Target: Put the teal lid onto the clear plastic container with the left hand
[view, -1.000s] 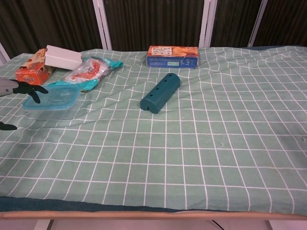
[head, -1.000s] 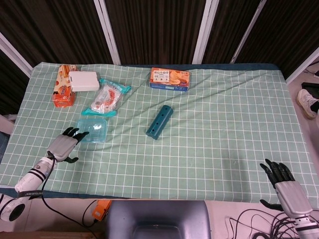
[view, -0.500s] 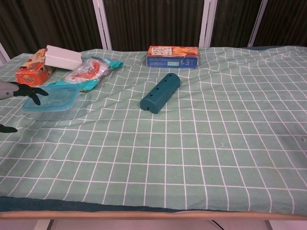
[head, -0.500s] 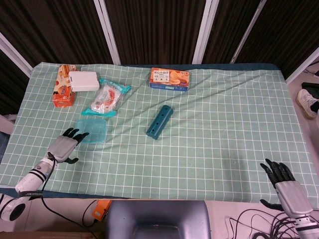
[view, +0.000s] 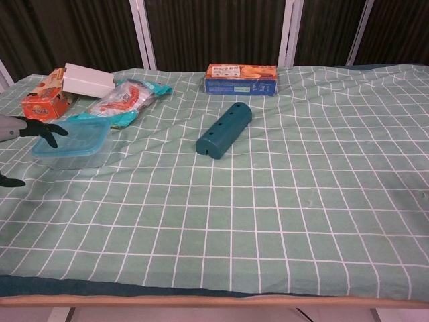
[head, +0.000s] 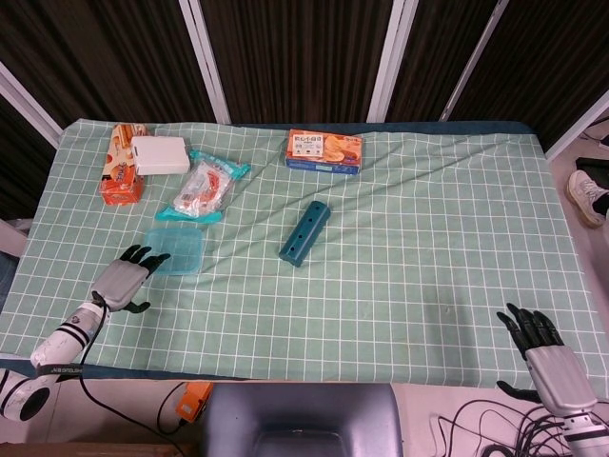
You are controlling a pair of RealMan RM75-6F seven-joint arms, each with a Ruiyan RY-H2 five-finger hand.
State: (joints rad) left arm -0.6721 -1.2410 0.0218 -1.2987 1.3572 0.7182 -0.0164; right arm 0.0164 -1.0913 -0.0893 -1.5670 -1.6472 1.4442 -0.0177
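The clear plastic container [head: 177,254] sits on the left side of the table, and the teal lid [head: 181,246] lies flat on top of it. The chest view shows the same container [view: 67,155] with the lid [view: 74,137] covering it. My left hand [head: 121,278] lies just left of the container, holding nothing, with its dark fingers [view: 48,127] spread and reaching to the lid's near-left corner. Whether they touch it I cannot tell. My right hand [head: 546,354] hangs off the table's near right corner with its fingers apart and empty.
A snack bag [head: 203,190] lies just behind the container. An orange box [head: 120,165] with a white box [head: 160,155] on it stands at the far left. A dark teal cylinder [head: 304,232] lies mid-table, and a biscuit box [head: 324,150] is at the back.
The lid and container have settled flat. My left hand has lowered slightly, still reaching to the lid. The right hand has not moved.
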